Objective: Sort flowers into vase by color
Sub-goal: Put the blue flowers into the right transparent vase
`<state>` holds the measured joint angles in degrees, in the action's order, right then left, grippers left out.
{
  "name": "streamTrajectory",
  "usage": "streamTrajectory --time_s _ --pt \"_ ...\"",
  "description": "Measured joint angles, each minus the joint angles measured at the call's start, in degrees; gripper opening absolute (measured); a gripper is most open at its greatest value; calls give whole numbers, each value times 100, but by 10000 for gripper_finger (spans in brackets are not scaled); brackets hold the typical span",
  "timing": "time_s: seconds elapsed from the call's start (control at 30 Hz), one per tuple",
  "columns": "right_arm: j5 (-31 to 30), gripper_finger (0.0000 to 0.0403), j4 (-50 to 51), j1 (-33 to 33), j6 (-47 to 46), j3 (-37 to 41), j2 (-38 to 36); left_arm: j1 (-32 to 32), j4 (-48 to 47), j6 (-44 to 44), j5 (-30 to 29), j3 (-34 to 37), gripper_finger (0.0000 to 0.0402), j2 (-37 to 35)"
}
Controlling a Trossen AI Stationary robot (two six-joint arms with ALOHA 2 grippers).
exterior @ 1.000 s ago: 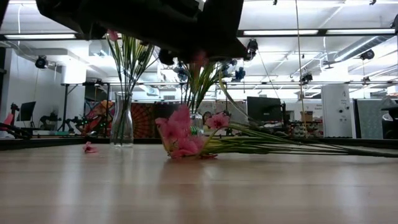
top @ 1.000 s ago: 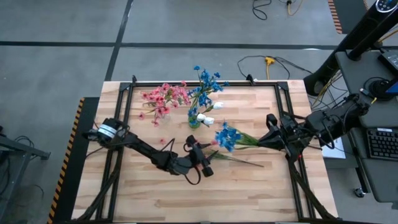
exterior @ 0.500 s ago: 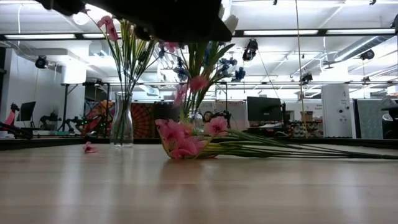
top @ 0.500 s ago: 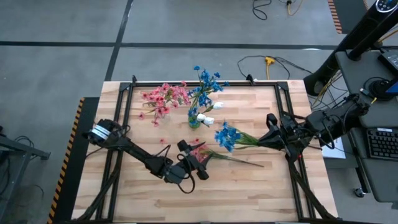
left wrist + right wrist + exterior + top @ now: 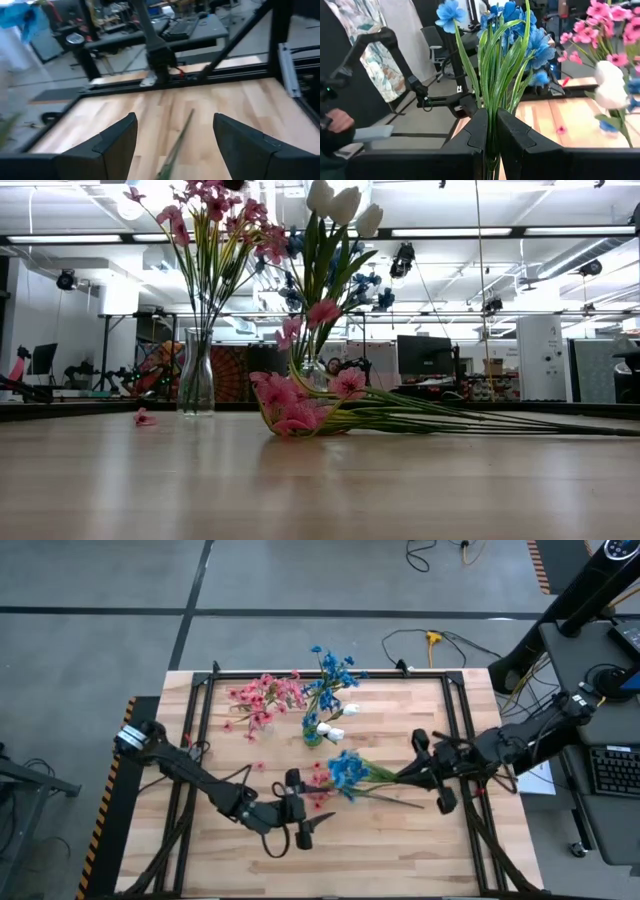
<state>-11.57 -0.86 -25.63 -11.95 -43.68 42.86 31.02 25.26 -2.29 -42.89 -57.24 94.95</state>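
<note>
A: Where is the blue sprig (image 5: 347, 769)?

B: Over the middle of the tabletop (image 5: 400, 840), blossoms toward the left edge. The right gripper (image 5: 420, 776) is clamped on its stems, which show pinched between the dark fingers (image 5: 470, 140) in the right wrist view. A pink sprig (image 5: 316, 785) lies flat just beside the blue blossoms, toward the near edge, its stem pointing at the right edge.

A: What could go wrong?

B: The blue vase (image 5: 313, 732) toward the far edge already holds blue and white stems (crowded, I judge), and the pink vase (image 5: 262, 720) stands just beside it. Long floppy stems could miss the mouth, snag the blossoms already in, or nudge a vase over. A shallow pinch could also let stems slip out as the bunch tips upright.

A: And the arms?

B: The right arm reaches in from the right edge, held well up. The left gripper (image 5: 297, 823) is over the middle of the tabletop, arm folded across from the left corner, fingers (image 5: 112, 145) spread and grasping nothing, a green stem on the wood between them.
</note>
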Motion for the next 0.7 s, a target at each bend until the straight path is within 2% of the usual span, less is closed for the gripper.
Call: streamTrajectory --time_s 0.1,0.23,0.3,0.43,0.7 --pt "4 28 -466 0 252 7 342 184 4 -205 -516 65 240 -153" --pt "64 28 -1131 0 564 7 774 417 13 -369 -623 143 240 -297" --pt "157 28 -1551 0 743 7 987 489 38 -371 -404 237 240 -353" --pt "169 28 -2438 -2 1110 7 1469 496 703 -375 483 624 239 -377" --pt "458 28 -4275 -2 1591 9 2522 492 2694 -492 379 1421 239 -384"
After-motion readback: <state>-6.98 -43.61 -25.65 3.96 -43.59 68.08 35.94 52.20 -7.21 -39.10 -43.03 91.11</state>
